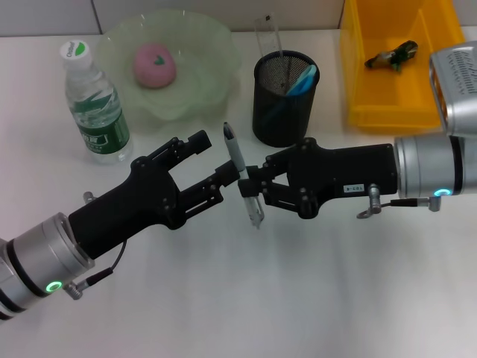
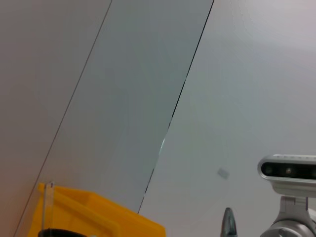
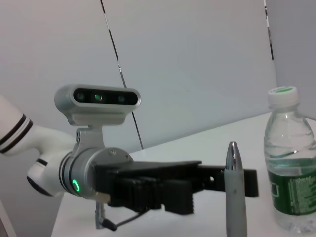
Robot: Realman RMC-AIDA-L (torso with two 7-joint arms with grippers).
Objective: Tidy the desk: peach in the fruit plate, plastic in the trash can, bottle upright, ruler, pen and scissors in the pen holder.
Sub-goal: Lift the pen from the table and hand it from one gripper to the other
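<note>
Both grippers meet mid-desk: left gripper [image 1: 212, 160] is spread open beside the pen [image 1: 243, 174], right gripper [image 1: 253, 186] is clamped on it. Holder [image 1: 284, 98] sits at 12 o'clock, bottle [image 1: 93, 104] upright at 10, peach [image 1: 155, 65] in the plate [image 1: 201, 45] at 11.

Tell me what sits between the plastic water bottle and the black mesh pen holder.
In the head view, the pale green glass fruit plate holding the pink peach lies between the water bottle and the mesh pen holder.
</note>
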